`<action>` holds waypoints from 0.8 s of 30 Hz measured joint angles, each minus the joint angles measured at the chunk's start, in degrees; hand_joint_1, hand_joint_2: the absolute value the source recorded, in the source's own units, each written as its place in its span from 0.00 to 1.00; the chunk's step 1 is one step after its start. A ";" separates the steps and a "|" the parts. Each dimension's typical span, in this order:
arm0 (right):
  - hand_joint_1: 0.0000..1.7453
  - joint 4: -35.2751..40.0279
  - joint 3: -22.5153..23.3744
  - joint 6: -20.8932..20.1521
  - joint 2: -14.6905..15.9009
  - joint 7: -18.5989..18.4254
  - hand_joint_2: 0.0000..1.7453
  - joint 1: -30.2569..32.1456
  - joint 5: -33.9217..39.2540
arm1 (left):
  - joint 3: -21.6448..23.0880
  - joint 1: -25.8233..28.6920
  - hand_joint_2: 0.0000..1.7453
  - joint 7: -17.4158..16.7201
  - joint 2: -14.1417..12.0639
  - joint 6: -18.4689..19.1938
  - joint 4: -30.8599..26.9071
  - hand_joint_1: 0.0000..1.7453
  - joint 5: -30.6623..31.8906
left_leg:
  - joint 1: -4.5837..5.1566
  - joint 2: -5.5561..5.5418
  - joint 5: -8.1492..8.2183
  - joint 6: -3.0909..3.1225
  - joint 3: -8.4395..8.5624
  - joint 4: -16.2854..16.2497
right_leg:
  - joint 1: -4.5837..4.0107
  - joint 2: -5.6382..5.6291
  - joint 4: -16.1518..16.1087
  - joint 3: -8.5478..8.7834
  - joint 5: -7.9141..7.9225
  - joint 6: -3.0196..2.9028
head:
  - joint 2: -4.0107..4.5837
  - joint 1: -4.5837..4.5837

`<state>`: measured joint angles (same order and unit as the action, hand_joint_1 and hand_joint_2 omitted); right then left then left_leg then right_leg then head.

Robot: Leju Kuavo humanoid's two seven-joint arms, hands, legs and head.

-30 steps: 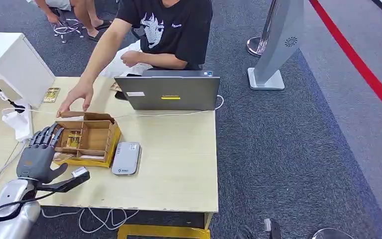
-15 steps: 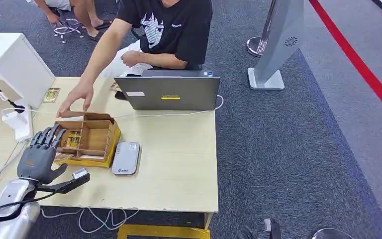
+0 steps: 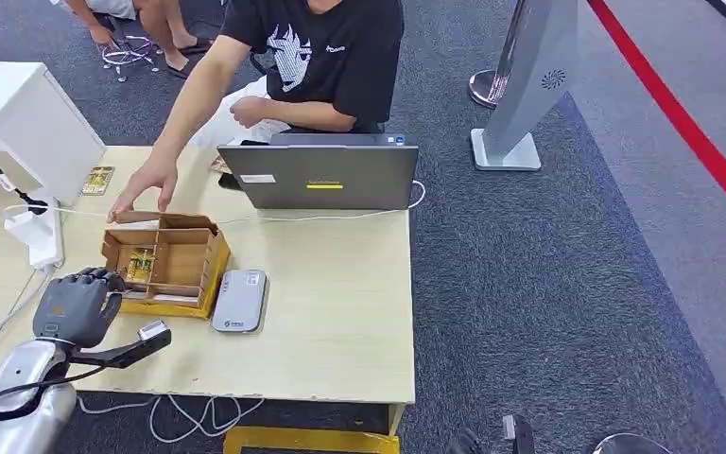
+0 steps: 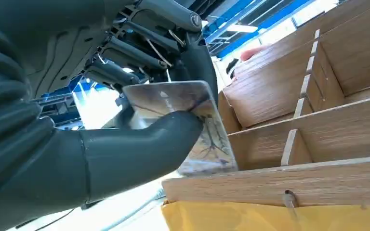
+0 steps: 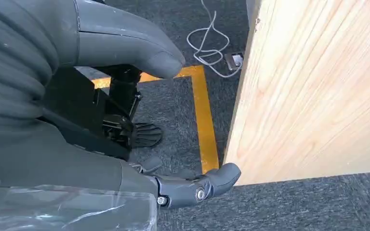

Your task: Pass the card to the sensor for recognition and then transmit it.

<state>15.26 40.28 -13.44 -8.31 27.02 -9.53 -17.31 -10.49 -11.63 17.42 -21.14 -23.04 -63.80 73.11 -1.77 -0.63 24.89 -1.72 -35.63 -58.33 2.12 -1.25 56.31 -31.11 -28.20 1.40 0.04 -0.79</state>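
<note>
Fingers [image 4: 139, 50] of the left hand [image 3: 77, 305], spread above the wooden organizer box [image 3: 172, 260] half a second ago, have curled, pinching a card [image 4: 188, 120] against the thumb just beside the box wall. Right hand [image 5: 101, 43] hangs beside the desk [image 5: 318, 91], its grip unclear.

One counter [image 3: 340, 312] carries one wooden divided box [image 3: 165, 260], one grey sensor pad [image 3: 240, 300] and one open laptop [image 3: 319, 176]. One card [image 4: 183, 120] is pinched in the robot's left hand [image 3: 77, 305]; a second card [image 3: 97, 180] lies by the white unit [image 3: 28, 118]. One person [image 3: 326, 57] sits behind the counter. One right hand [image 5: 125, 120] hangs beside it.
</note>
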 joint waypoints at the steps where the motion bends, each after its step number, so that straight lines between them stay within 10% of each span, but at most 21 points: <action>1: 0.00 0.00 0.00 0.00 0.00 0.00 1.00 0.00 0.00 | 0.00 0.00 1.00 0.00 0.00 0.07 0.00 1.00 0.00 | 0.00 0.00 0.00 0.00 0.00 0.00 | 0.00 0.00 0.00 0.00 0.00 0.00 | 0.00 0.00; 17: 0.00 0.00 0.02 -0.02 0.00 0.00 1.00 0.02 -0.06 | 0.00 -0.21 1.00 1.48 0.20 -3.35 -0.06 1.00 -0.17 | 0.00 0.01 -0.01 0.00 0.05 -0.03 | 0.02 -0.01 -0.01 -0.15 0.00 0.00 | 0.00 0.00; 20: 0.00 0.04 0.02 0.09 0.04 -0.90 1.00 0.01 -0.59 | -1.88 -0.69 1.00 9.09 4.27 -10.99 -9.57 1.00 -7.27 | -0.02 -0.21 -0.06 0.06 -0.13 -0.08 | 0.00 0.30 -0.02 -0.14 0.00 0.01 | 0.00 -0.04; 24: 0.00 0.04 0.00 0.07 0.02 -1.44 1.00 -0.37 -1.03 | -2.97 -5.44 1.00 2.48 6.14 -2.06 -21.76 1.00 -6.10 | 0.00 -0.08 -0.06 0.06 -0.12 -0.08 | 0.01 0.12 -0.01 -0.04 0.11 0.03 | 0.00 0.28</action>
<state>15.30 40.28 -13.38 -8.28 25.57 -9.90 -18.34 -13.46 -17.08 19.90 -14.99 -25.10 -85.56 67.02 -1.77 -0.71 24.83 -1.66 -35.75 -58.41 2.13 -1.13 56.29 -31.15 -28.09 1.43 0.04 -0.50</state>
